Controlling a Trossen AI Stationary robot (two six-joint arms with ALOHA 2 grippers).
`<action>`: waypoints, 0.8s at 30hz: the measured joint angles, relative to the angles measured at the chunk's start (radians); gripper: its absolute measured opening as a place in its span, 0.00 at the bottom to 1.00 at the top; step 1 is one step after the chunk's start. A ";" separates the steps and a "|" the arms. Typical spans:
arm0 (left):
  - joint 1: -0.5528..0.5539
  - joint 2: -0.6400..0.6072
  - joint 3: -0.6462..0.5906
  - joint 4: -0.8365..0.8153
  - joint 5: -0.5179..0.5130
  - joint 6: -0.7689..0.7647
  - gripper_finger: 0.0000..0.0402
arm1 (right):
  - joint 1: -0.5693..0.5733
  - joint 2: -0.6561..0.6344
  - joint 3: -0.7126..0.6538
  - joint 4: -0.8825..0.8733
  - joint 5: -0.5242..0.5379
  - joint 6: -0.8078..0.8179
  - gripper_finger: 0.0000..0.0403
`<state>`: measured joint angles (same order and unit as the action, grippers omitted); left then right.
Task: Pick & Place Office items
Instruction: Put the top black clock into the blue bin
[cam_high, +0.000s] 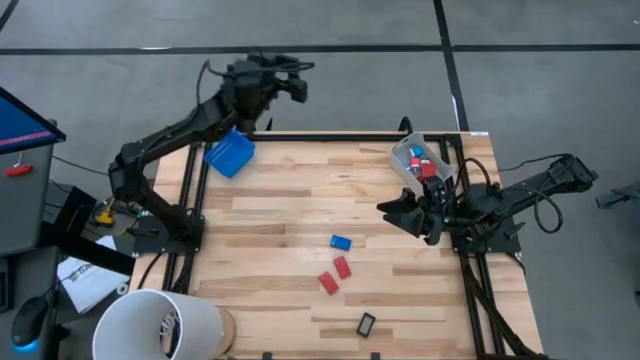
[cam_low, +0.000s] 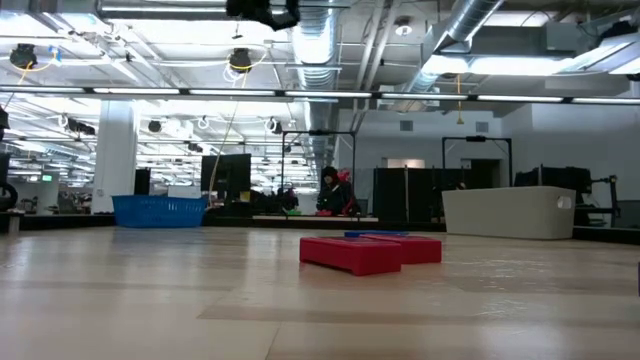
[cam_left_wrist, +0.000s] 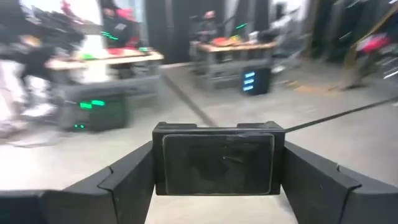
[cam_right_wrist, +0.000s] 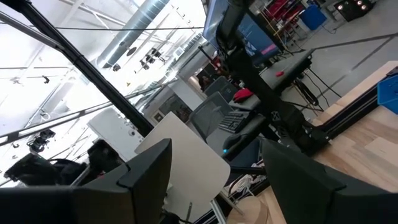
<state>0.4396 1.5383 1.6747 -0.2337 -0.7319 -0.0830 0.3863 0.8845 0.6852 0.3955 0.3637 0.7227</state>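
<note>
A black rectangle (cam_left_wrist: 214, 163) sits between the fingers of my left gripper (cam_high: 298, 86), which is raised high beyond the table's far left edge, past the blue tray (cam_high: 230, 154). My right gripper (cam_high: 404, 213) stands open with nothing in it, near the clear bin (cam_high: 408, 158) at the far right. Flat on the wooden table lie a blue block (cam_high: 341, 242), two red blocks (cam_high: 342, 266) (cam_high: 328, 283) and another black rectangle (cam_high: 366, 323). The low view shows the red blocks (cam_low: 362, 252) close up. My left gripper pinches the black rectangle by its two short ends (cam_left_wrist: 159, 163) between its two fingers. The fingers point level, away from the table's far edge. The piece is lifted clear, its broad dark face turned to the wrist camera.
The clear bin holds red, blue and white bits (cam_high: 424, 166). A large white cylinder (cam_high: 160, 325) stands at the near left corner. The blue tray (cam_low: 158, 210) and the bin (cam_low: 510, 212) show at the far side in the low view.
</note>
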 joint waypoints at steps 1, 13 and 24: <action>0.000 0.000 0.022 -0.042 -0.026 0.024 0.71 | 0.000 0.000 0.000 -0.001 0.000 0.000 0.61; 0.000 0.000 0.199 -0.377 -0.110 0.102 0.71 | -0.001 0.000 0.000 -0.003 0.000 -0.012 0.61; 0.165 0.001 0.217 -0.461 -0.104 0.066 0.71 | 0.002 0.000 0.000 -0.003 0.000 -0.008 0.61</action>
<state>0.6048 1.5391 1.8915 -0.6950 -0.8360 -0.0169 0.3881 0.8845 0.6849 0.3927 0.3637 0.7151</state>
